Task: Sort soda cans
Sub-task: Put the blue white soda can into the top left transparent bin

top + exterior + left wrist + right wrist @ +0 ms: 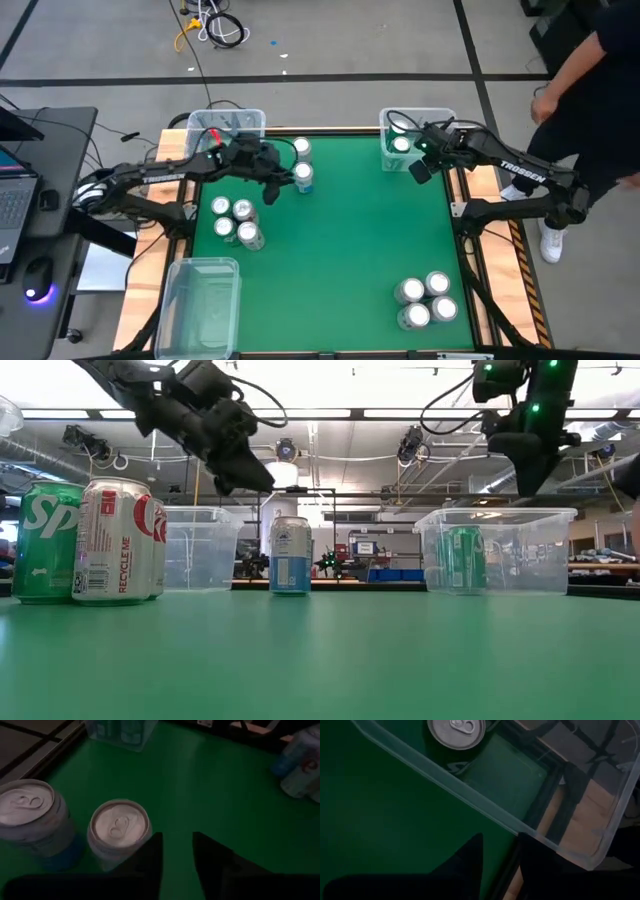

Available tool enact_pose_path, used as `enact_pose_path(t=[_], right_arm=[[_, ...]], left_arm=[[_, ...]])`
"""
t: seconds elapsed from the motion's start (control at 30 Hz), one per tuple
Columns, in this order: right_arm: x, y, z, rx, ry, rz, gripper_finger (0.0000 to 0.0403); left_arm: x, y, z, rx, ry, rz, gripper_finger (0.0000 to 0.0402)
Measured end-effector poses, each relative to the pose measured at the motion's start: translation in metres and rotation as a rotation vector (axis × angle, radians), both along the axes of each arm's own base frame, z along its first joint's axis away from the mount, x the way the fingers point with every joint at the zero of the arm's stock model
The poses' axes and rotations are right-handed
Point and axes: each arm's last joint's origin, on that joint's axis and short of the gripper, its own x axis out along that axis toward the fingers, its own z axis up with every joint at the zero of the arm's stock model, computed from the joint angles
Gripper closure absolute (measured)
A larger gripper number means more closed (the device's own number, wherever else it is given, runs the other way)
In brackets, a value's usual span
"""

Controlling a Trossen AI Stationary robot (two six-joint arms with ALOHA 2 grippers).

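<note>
1. Nearest the front edge of the green desk [350, 250], we count four cans [424, 300] at right and an empty clear bin [200, 300] at left.
2. Further back at left, we list four more cans [234, 220], green and silver.
3. Beyond these, two pale cans [303, 165] stand just beside our left hand [272, 190], its fingers slightly apart and holding nothing.
4. At the far right corner, our right hand [419, 170] hovers by a bin [388, 122] holding green cans [401, 135], fingers narrowly parted, empty.
</note>
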Motion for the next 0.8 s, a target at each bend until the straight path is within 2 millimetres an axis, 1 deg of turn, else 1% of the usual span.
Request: enact_pose_path(t=[0.17, 0.3, 0.43, 0.6, 0.8], right_arm=[[0.002, 0.002, 0.000, 0.000, -0.001, 0.015, 0.0293], [0.003, 0.003, 0.000, -0.003, -0.005, 0.024, 0.0293], [0.004, 0.004, 0.000, -0.005, -0.011, 0.033, 0.0293], [0.007, 0.005, 0.001, -0.015, -0.027, 0.043, 0.0293], [0.009, 0.006, 0.001, -0.022, -0.039, 0.054, 0.0293]], left_arm=[[0.011, 0.003, -0.006, -0.004, -0.022, 0.021, 0.0196], [0.016, -0.001, -0.009, 0.049, 0.006, 0.089, 0.0135], [0.018, -0.008, -0.009, 0.109, 0.031, 0.147, 0.0086], [0.021, -0.011, -0.013, 0.134, 0.059, 0.178, 0.0047], [0.028, -0.007, -0.031, 0.137, 0.134, 0.206, 0.0030]])
